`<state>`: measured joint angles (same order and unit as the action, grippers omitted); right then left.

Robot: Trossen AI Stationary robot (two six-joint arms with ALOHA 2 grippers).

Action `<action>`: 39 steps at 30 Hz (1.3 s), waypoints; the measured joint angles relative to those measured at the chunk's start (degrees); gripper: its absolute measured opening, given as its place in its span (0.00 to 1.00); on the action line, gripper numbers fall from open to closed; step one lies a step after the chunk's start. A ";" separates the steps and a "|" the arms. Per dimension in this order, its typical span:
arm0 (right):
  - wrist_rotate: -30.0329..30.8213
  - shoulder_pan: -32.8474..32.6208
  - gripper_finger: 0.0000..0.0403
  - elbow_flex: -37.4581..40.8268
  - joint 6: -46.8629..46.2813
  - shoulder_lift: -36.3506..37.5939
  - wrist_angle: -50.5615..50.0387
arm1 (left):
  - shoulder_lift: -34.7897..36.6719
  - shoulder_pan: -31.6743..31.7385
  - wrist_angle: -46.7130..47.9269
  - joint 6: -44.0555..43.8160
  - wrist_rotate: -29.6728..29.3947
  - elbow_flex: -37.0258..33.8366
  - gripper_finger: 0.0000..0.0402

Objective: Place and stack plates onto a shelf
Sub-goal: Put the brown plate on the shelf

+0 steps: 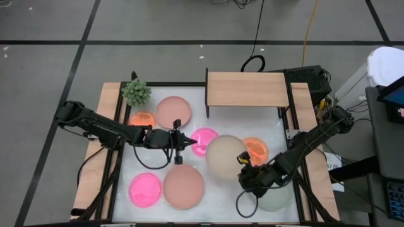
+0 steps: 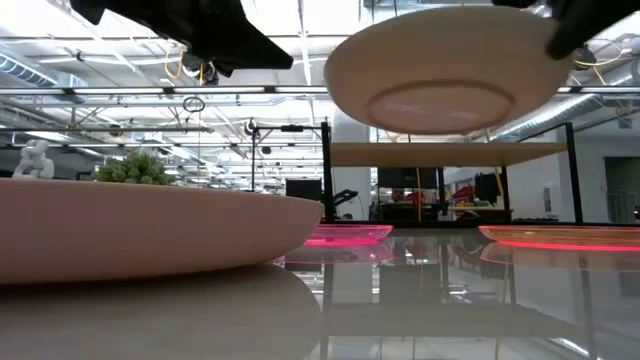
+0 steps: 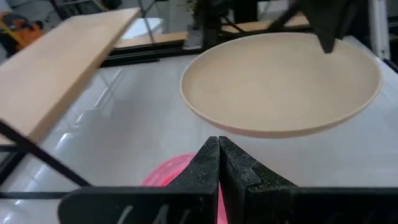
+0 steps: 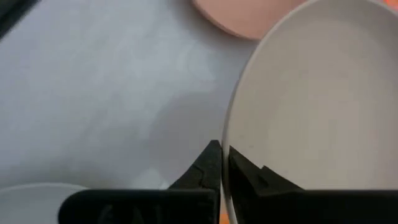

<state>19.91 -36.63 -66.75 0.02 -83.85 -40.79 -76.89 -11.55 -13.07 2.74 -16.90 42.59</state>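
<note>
A beige plate (image 1: 225, 157) is held off the table by the right gripper (image 1: 243, 160), fingers pinched on its rim – in the low view it hangs clear above the tabletop, roughly level with the shelf (image 1: 245, 88). The shelf top is bare, so the first placement is judged to be in hand. The left gripper (image 1: 187, 143) is moving over mid-table near a pink plate (image 1: 204, 140), fingers closed on nothing. The other plates are left on the table – salmon (image 1: 184, 186), neon pink (image 1: 144, 188), orange (image 1: 255, 149). The next move calls for the plate to be carried back over the shelf, kept level, lowered flat to one side so room is left for a second stack.
</note>
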 joint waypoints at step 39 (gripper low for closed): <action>7.27 20.56 0.00 -4.96 8.35 12.23 -12.67 | 5.50 9.48 7.17 3.15 7.99 0.02 0.00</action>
<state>27.18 -16.07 -71.70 8.37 -71.63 -53.46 -71.40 -2.07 -5.90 5.89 -8.91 42.61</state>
